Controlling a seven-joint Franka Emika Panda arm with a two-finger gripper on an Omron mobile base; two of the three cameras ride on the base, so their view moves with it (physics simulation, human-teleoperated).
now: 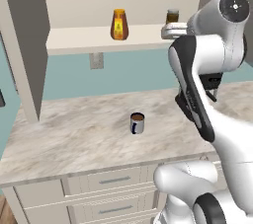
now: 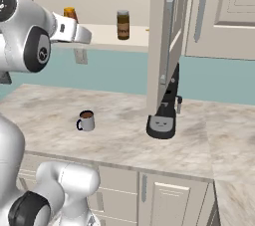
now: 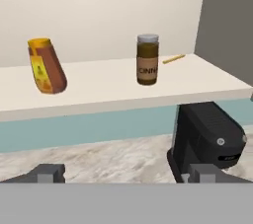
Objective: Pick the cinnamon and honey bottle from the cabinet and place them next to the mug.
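With the gripper (image 3: 126, 172) spread and empty, the cinnamon (image 3: 147, 59) should be centred before the jaws are closed.

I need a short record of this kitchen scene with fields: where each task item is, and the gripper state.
cinnamon: small dark-brown jar with grey lid, upright on the cabinet shelf
honey bottle: amber tapered bottle with yellow cap, same shelf, apart from the jar
mug: blue-grey mug with brown liquid, on the marble counter
gripper: open, holding nothing, facing the shelf
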